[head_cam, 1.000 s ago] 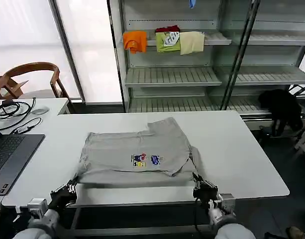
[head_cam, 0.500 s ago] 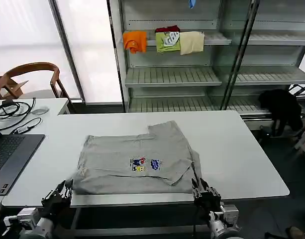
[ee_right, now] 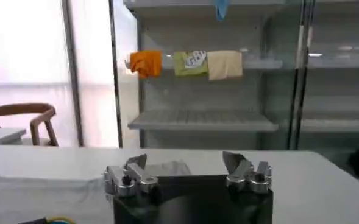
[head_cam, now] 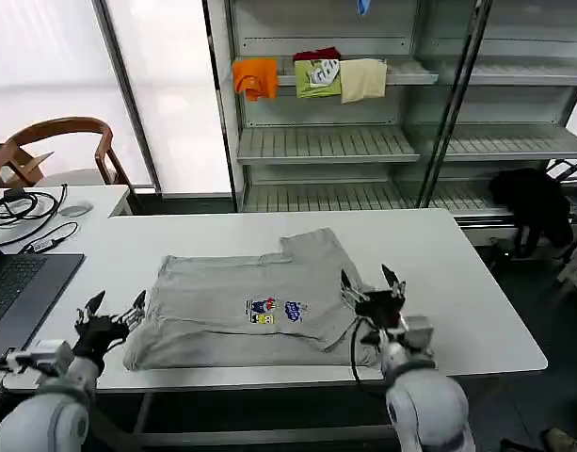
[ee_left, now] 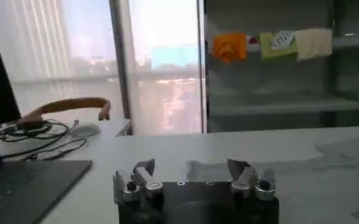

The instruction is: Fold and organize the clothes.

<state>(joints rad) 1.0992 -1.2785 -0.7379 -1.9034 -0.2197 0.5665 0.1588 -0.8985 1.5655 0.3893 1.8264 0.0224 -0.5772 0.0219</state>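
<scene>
A light grey shirt [head_cam: 241,301] lies flat on the white table [head_cam: 457,282], folded into a rough rectangle with its small multicoloured print [head_cam: 274,309] facing up. My left gripper [head_cam: 114,306] hovers open at the shirt's near left corner with nothing between its fingers. My right gripper [head_cam: 368,281] is open over the shirt's near right edge, also empty. In the left wrist view the left gripper [ee_left: 191,167] points across the table, with pale shirt fabric [ee_left: 344,149] off to one side. In the right wrist view the right gripper [ee_right: 185,161] sits beside the shirt [ee_right: 33,185].
A laptop [head_cam: 15,292], cables [head_cam: 24,207] and a mouse [head_cam: 76,209] lie at the table's left end, by a wooden chair [head_cam: 53,141]. Behind the table a shelf [head_cam: 326,141] holds orange [head_cam: 256,77], green [head_cam: 317,77] and cream [head_cam: 362,80] folded garments. A black bundle [head_cam: 533,202] sits far right.
Both grippers have risen higher above the table, the right one moving in over the shirt's edge. The shirt's near hem has shifted slightly toward the table's front edge.
</scene>
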